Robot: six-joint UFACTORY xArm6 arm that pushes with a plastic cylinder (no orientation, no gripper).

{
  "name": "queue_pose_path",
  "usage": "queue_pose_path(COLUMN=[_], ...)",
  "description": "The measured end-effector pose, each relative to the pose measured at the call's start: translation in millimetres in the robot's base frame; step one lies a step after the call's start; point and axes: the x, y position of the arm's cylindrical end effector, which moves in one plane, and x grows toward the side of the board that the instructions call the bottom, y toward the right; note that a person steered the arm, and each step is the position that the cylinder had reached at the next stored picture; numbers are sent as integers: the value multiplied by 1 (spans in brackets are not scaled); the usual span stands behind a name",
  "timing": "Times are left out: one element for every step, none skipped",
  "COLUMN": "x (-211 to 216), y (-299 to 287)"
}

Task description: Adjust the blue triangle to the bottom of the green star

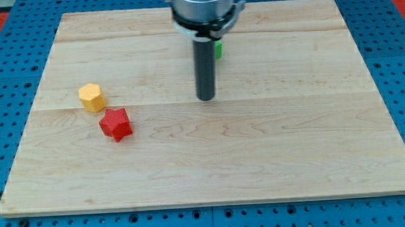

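My tip [206,98] rests on the bare tabletop [260,145], touching nothing. A green sliver [218,50] shows behind the tool; the blue triangle is hidden. Pushing blind risks knocking the green block away.

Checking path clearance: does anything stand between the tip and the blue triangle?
Cannot tell: no blue triangle shows. Only a green sliver peeks from behind the rod, above my tip. The yellow block and red star sit far left.
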Motion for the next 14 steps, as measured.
queue_pose_path(x=[-2, -20, -49, -81, -85, -85, -81, -74, -65, -51, -44, -39, -19, -11], y=[-36, -54, -60, -56, -43, -15, 1, 7, 7, 9, 19, 30, 30, 47])
